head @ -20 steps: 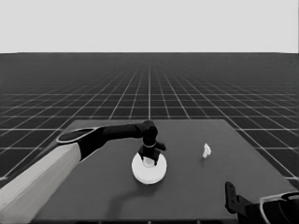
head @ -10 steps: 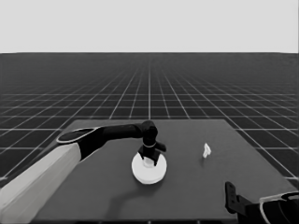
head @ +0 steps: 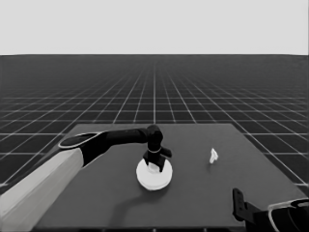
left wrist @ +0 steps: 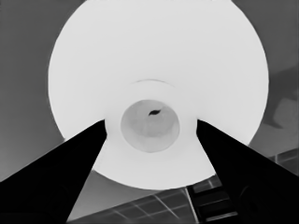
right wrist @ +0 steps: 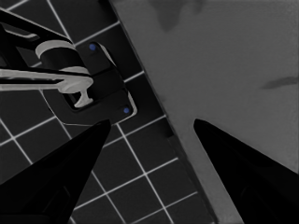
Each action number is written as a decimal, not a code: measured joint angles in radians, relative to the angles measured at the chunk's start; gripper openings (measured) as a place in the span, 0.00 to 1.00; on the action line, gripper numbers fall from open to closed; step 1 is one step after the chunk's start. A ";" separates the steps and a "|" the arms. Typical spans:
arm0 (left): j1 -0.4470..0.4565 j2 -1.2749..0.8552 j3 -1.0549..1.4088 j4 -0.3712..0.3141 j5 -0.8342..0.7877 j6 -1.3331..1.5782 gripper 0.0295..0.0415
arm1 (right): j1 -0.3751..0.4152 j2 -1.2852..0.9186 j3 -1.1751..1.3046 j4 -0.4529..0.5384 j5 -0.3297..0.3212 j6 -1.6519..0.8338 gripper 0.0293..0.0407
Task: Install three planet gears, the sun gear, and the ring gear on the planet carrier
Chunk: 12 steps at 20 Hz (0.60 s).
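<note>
My left pincer pinches the larger round part's hub, gears hidden beneath, stack seemingly complete; only release left

The left gripper covers the middle of the large white stepped round part in the head view, and whatever lies beneath that part is hidden. The thin white piece is too small to make out. The right arm is cut off at the lower corner.

Head view high; wrist views close.
</note>
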 joint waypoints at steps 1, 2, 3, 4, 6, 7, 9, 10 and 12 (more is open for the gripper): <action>-0.041 -0.009 0.030 -0.036 0.011 -0.229 0.76 | 0.000 0.000 0.000 0.000 0.000 0.000 0.81; -0.072 -0.012 0.043 -0.059 0.017 -0.366 0.76 | 0.000 0.000 0.000 0.000 0.000 0.000 0.81; -0.089 -0.013 0.049 -0.072 0.022 -0.445 0.75 | 0.000 0.000 0.000 0.000 0.000 0.000 0.81; -0.099 -0.013 0.052 -0.080 0.024 -0.491 0.75 | 0.000 0.000 0.000 0.000 0.000 0.000 0.81; -0.108 -0.012 0.053 -0.087 0.027 -0.534 0.75 | 0.000 0.000 0.000 0.000 0.000 0.000 0.81; -0.110 -0.012 0.054 -0.089 0.028 -0.543 0.75 | 0.000 0.000 0.000 0.000 0.000 0.000 0.81; -0.111 -0.012 0.054 -0.090 0.029 -0.552 0.75 | 0.000 0.000 0.000 0.000 0.000 0.000 0.81; -0.111 -0.012 0.054 -0.090 0.029 -0.553 0.75 | 0.000 0.000 0.000 0.000 0.000 0.000 0.81; -0.292 -0.677 0.855 0.018 -0.531 0.403 0.99 | 0.456 0.292 -0.643 0.638 -0.173 0.304 0.87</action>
